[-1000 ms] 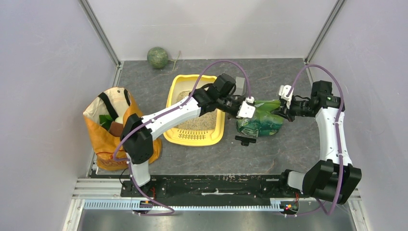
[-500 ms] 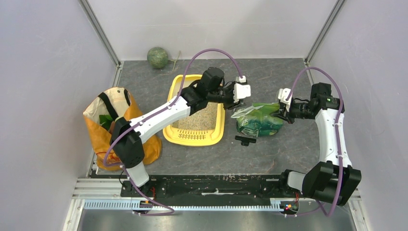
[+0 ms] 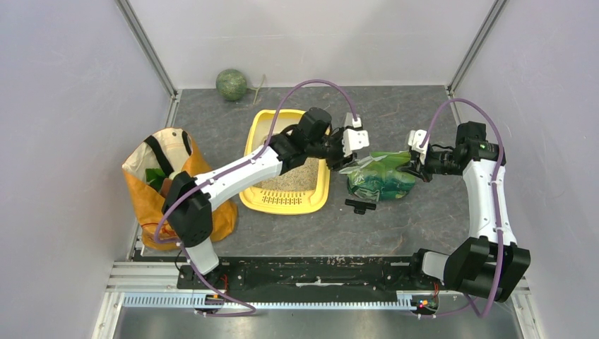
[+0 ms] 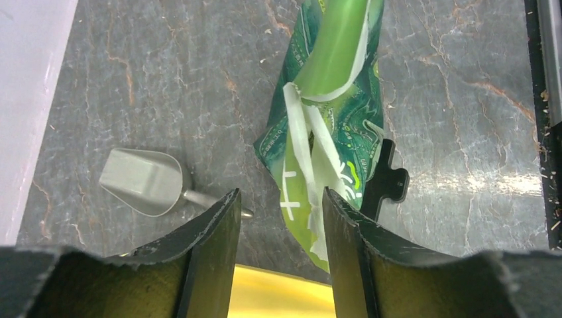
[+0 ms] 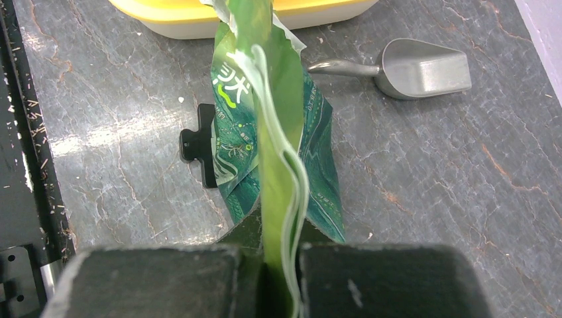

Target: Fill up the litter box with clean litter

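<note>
The yellow litter box [image 3: 249, 148] lies at mid-table with clean litter [image 3: 300, 175] in a tan layer inside it. My left gripper [image 3: 351, 143] hovers over the box's right rim [image 4: 278, 293]. It is open [image 4: 281, 212] and nothing is between its fingers. Just beyond those fingers is the torn mouth of the glossy green bag [image 4: 328, 126]. That bag [image 3: 381, 176] lies to the right of the box. My right gripper [image 3: 418, 159] is shut on the bag's far end [image 5: 275, 265], and the flattened bag [image 5: 265, 132] stretches from it toward the litter box [image 5: 199, 13].
A grey metal scoop [image 4: 142, 182] [image 5: 417, 69] lies behind the bag. A black clip [image 3: 360, 205] sits at the bag's near side. An orange shopping bag [image 3: 169, 187] stands at the left and a green ball [image 3: 232, 84] rests at the back wall.
My left gripper has let go of the green bag's mouth, opened, and pulled back and left to the box's right rim. The bag's mouth has sagged. The right arm has barely moved.
</note>
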Robot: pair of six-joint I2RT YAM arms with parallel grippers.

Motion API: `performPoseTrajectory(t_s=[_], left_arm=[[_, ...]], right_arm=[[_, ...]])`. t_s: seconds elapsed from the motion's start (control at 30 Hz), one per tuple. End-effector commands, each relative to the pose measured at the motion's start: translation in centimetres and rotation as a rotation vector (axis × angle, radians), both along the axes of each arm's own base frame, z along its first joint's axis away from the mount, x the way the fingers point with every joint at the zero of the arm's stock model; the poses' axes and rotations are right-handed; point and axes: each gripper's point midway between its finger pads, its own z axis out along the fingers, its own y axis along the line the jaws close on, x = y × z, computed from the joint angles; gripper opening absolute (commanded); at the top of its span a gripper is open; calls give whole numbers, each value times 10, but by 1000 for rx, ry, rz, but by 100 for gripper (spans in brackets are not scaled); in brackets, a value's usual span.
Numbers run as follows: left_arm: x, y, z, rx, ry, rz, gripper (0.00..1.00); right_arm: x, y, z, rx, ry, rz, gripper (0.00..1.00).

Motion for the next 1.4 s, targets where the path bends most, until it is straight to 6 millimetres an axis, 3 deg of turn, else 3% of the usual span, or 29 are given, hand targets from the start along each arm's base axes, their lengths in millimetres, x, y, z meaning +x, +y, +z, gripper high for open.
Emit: performPoseTrajectory(t_s=[0.0, 0.2, 0.43, 0.7, 0.77, 0.83, 0.87, 0.9, 1.07, 1.17, 1.23, 1.37], left_arm=[[-4, -8, 1, -18, 13, 23, 56], [-3, -11, -5, -13, 10, 53, 56], [28, -12, -16, 25, -43, 199, 54], [32, -26, -33, 10, 13, 162, 50], [34, -32, -33, -11, 50, 149, 44], [34, -40, -26, -41, 90, 117, 23], [33, -44, -19, -60, 115, 96, 7], [28, -48, -11, -76, 154, 71, 2], [-1, -67, 46, -141, 280, -16, 2], [1, -75, 51, -147, 328, 9, 2], [3, -77, 38, -114, 358, 22, 2], [5, -69, 5, -52, 396, 70, 2]], right_arm=[[-3, 6, 9, 33, 14, 13, 0], [-3, 6, 10, 34, 15, 12, 0], [-2, 7, 12, 35, 1, 20, 0], [-2, 7, 13, 38, 3, 23, 0], [-2, 7, 12, 39, 8, 24, 0], [-2, 7, 11, 37, 8, 24, 0], [-2, 7, 11, 35, 7, 24, 0], [-1, 6, 12, 32, 5, 24, 0], [17, 3, 31, 46, -36, -6, 0], [37, 2, 50, 83, -60, -30, 0], [40, 1, 51, 84, -56, -39, 0], [28, -1, 24, 49, -15, -43, 0]])
